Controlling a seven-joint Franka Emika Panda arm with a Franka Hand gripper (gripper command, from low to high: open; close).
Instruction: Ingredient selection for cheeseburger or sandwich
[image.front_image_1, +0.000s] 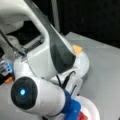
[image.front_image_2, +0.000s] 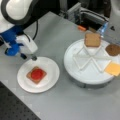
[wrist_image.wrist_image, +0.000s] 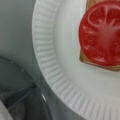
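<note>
The sandwich stands as a tan-brown toast square (image.front_image_2: 44, 73) with a red disc (image.front_image_2: 37, 74) on top, lying on a white paper plate (image.front_image_2: 51, 67). In the wrist view the red disc (wrist_image.wrist_image: 102, 32) covers the toast (wrist_image.wrist_image: 100, 65) at the upper right of the plate (wrist_image.wrist_image: 57, 62). My gripper (image.front_image_2: 33, 58) hangs well above the plate's upper-left rim, beside the stack and apart from it, with nothing visibly in it. Other ingredients lie on a round divided tray (image.front_image_2: 86, 72): a toast square (image.front_image_2: 92, 40), a dark brown disc (image.front_image_2: 113, 49) and a yellow square (image.front_image_2: 113, 68).
The arm's white and blue links (image.front_image_1: 37, 95) fill most of a front view, leaving only the yellow piece (image.front_image_1: 77, 49), the tray rim (image.front_image_1: 84, 62) and a bit of red (image.front_image_1: 82, 116). A small orange object (image.front_image_2: 81, 28) lies behind the tray, near cables and equipment.
</note>
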